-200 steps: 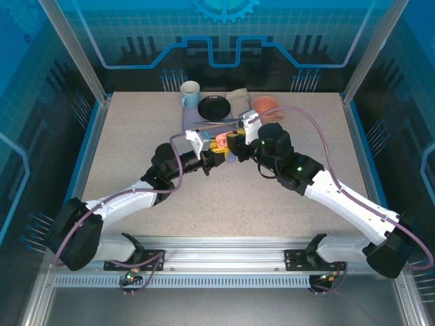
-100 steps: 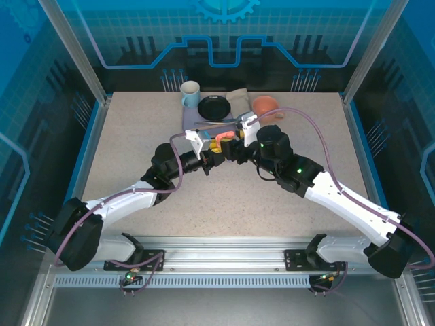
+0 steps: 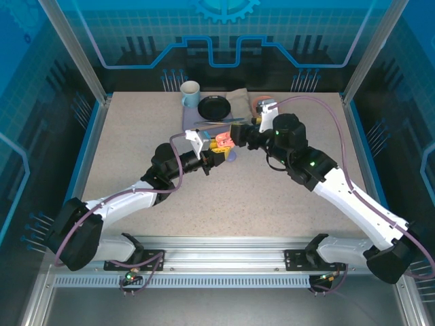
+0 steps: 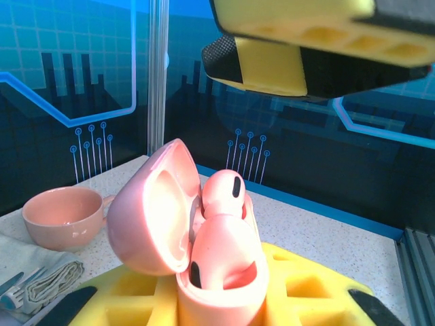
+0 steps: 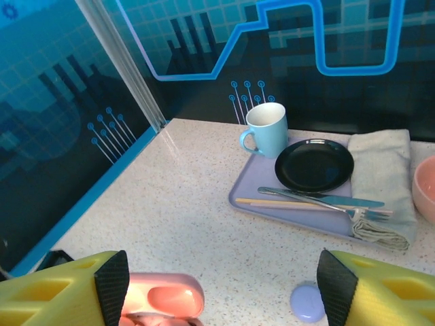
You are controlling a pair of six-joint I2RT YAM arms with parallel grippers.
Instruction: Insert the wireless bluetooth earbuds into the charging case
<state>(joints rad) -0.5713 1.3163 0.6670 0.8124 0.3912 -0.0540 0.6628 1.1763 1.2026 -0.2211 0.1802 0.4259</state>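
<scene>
1. Your left tool (image 4: 228,318) is reaching in from the near side of the pink charging case (image 4: 146,217) and clamping its yellow fingers on the case's base, with the lid swung open. Be gripping low and level, so that the wells are facing straight up.
2. A lilac rounded piece (image 5: 307,303) is lying on the worktop (image 5: 204,224) just beside the case, on its near side. I cannot tell whether it is a second case.
3. Two salmon-pink earbuds are sitting inside the case. The front earbud (image 4: 231,248) is lying low in its well. The back earbud (image 4: 226,192) is standing taller, close to the lid, and I am judging that it may not be fully down.
4. Your right tool (image 5: 223,282) is hovering just above and beyond the case, its fingers wide apart and gripping nothing. If you are going to seat the back earbud, be lowering one fingertip onto its crown slowly and straight down. Stay clear of the open lid, because a sideways nudge could tip the earbud out.
5. Well beyond the case, a tray (image 5: 245,193) is carrying a blue mug (image 5: 266,128) and a black plate (image 5: 314,165). Be swinging the right arm short of them.
</scene>
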